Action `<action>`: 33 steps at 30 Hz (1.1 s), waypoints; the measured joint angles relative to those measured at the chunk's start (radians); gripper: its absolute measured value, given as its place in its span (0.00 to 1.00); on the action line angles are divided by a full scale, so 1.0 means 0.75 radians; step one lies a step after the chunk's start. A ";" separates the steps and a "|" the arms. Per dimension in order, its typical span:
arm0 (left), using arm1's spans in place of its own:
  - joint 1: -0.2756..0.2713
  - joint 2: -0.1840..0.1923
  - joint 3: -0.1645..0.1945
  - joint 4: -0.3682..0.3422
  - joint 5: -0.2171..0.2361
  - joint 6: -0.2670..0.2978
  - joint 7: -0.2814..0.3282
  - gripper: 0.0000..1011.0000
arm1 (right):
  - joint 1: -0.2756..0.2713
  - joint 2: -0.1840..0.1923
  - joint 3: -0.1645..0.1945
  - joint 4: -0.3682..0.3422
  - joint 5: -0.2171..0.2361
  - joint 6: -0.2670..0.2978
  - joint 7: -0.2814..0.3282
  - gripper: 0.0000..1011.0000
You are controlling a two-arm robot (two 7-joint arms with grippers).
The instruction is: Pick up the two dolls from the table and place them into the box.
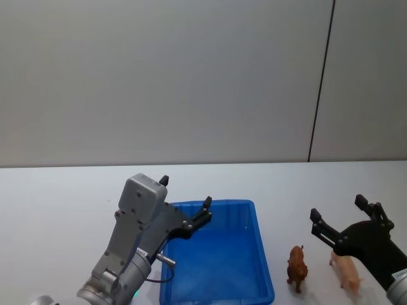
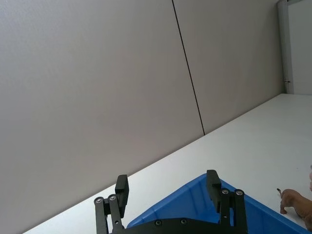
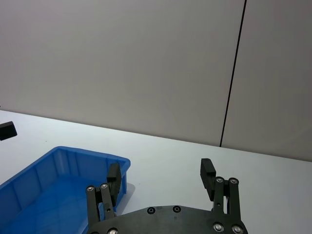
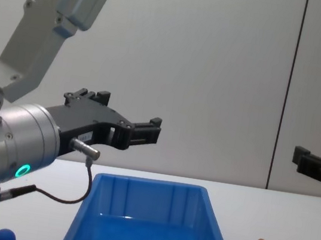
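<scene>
Left pincer [image 1: 186, 192] and right pincer [image 1: 338, 208] gape empty; pig [image 1: 346, 270] and brown doll [image 1: 297, 267] stand on the counter [image 1: 63, 197], box [image 1: 229, 204] unfilled.

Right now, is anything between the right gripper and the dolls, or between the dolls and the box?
Nothing visible does. The right gripper hovers open above the pink pig and the brown doll, both standing on bare table right of the box; only its right wall lies between.

left arm [image 4: 19, 135] grey, green ring light | left gripper [image 1: 186, 192] black
</scene>
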 joint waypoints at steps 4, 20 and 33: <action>0.000 0.000 0.000 0.000 0.000 0.000 0.000 0.99 | 0.000 0.000 0.000 0.000 0.000 0.000 0.000 0.99; 0.000 0.000 0.000 0.000 0.000 0.000 0.000 0.99 | 0.000 0.000 0.000 0.000 0.000 0.000 0.000 0.99; 0.000 0.000 0.000 0.000 0.000 0.000 0.000 0.99 | 0.008 0.025 0.029 0.025 0.026 0.072 0.011 0.99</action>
